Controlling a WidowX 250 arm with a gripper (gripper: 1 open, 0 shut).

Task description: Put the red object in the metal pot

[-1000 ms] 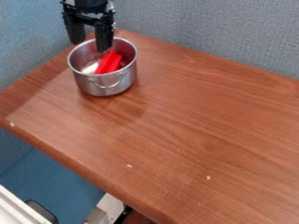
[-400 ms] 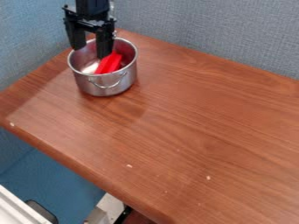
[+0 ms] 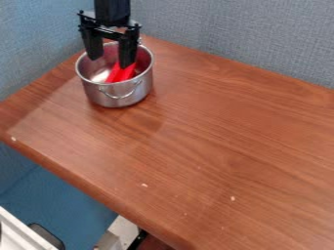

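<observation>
The metal pot (image 3: 115,90) stands near the far left corner of the wooden table (image 3: 196,137). It is small, shiny and round, with a thin wire handle on its near side. The red object (image 3: 124,72) lies inside it, leaning against the pot's right inner wall. My gripper (image 3: 111,57) hangs straight down over the pot's opening. Its two black fingers (image 3: 92,45) stand wide apart, the right one over the red object and the other to the left of it, and nothing is held between them.
A blue-grey textured wall (image 3: 248,34) runs behind the table. The table's left and front edges drop off to a blue floor (image 3: 53,200). The wood surface stretches right and toward the camera from the pot.
The gripper has shifted slightly to the right and a little lower over the pot, jaws still wide. The red object and the pot have not moved.
</observation>
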